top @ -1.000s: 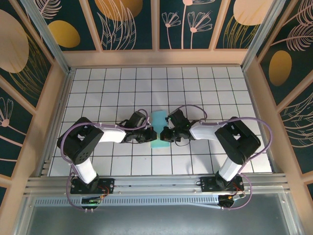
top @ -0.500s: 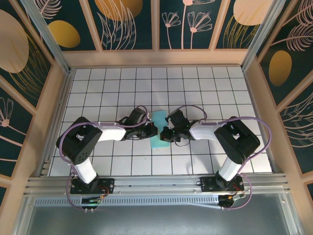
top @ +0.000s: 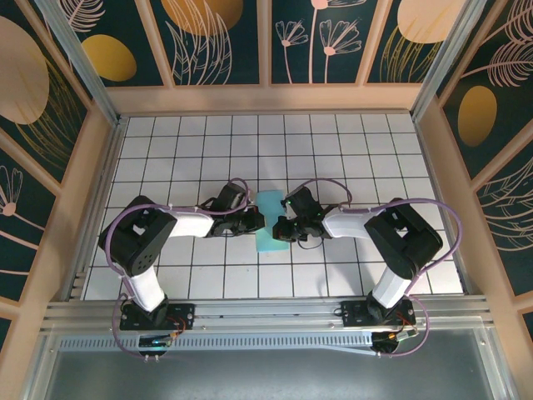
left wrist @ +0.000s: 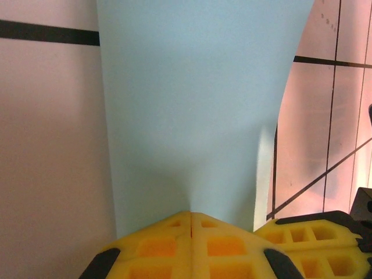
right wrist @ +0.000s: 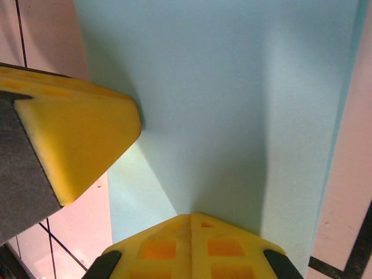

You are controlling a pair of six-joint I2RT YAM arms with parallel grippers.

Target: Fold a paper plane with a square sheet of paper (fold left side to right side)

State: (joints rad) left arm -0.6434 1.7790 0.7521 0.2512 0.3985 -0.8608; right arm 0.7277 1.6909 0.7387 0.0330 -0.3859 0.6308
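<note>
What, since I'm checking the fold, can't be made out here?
Top view: paper edges beneath the left gripper and right gripper, hidden by them; creases too small.
Left wrist: paper's far end, cut off by the top edge.
Right wrist: pinch or mere press on the paper, hidden under the gripper.

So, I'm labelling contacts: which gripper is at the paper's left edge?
The left gripper, shut, its tips at the edge nearer the left arm. The right gripper, also shut, meets the paper at the opposite edge.
</note>
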